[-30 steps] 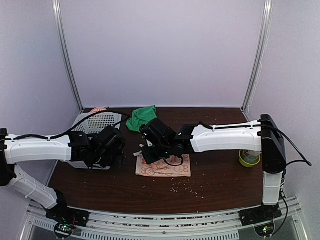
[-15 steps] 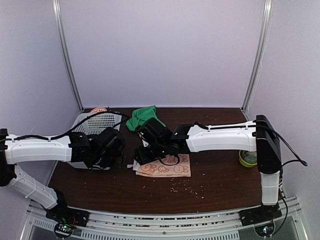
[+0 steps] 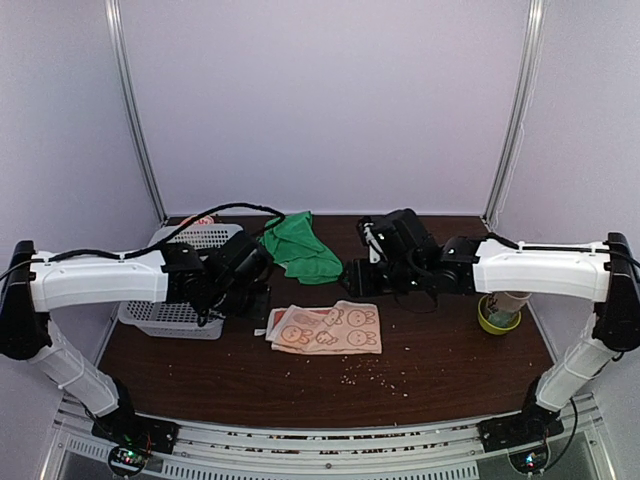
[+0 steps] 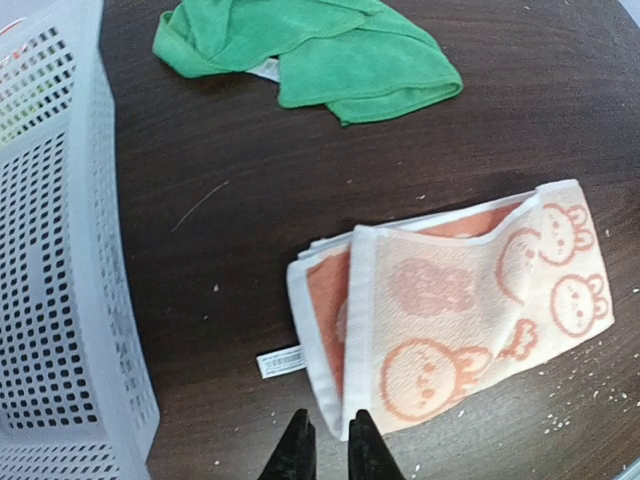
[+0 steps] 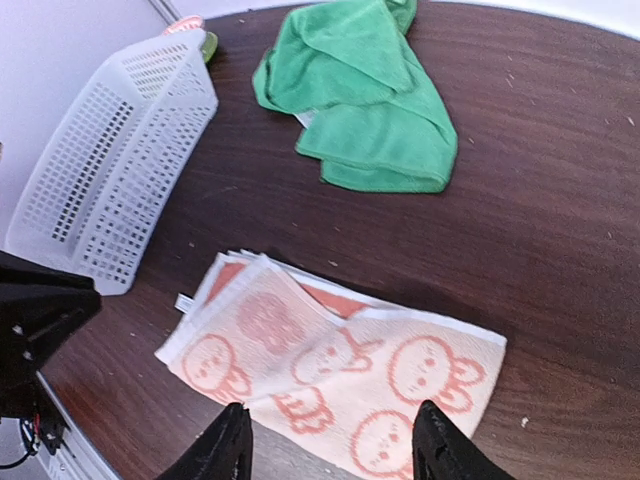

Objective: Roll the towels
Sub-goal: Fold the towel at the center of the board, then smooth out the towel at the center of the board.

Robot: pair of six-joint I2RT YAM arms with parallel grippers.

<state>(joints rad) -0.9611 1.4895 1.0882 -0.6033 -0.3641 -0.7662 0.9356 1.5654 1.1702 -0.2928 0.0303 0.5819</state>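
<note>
backed the right gripper (image 5: pixel 330 445) off the printed towel (image 3: pixel 325 328), fingers (image 5: pixel 228 445) spread wide; left gripper (image 4: pixel 327 450) by its edge, fingers (image 4: pixel 297 452) almost pressed together; nothing rolled yet

The left arm (image 3: pixel 100 281) reaches rightward, the left tool (image 4: pixel 328 435) pointing down with fingers pinched together. The right tool (image 5: pixel 332 430) hangs farther right, fingers spread wide.

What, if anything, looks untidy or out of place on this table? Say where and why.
The green towel lies crumpled in a heap at the back, not flat. The printed towel is folded unevenly, its layers offset and a white label poking out. Pale crumbs are scattered on the table in front of it.
</note>
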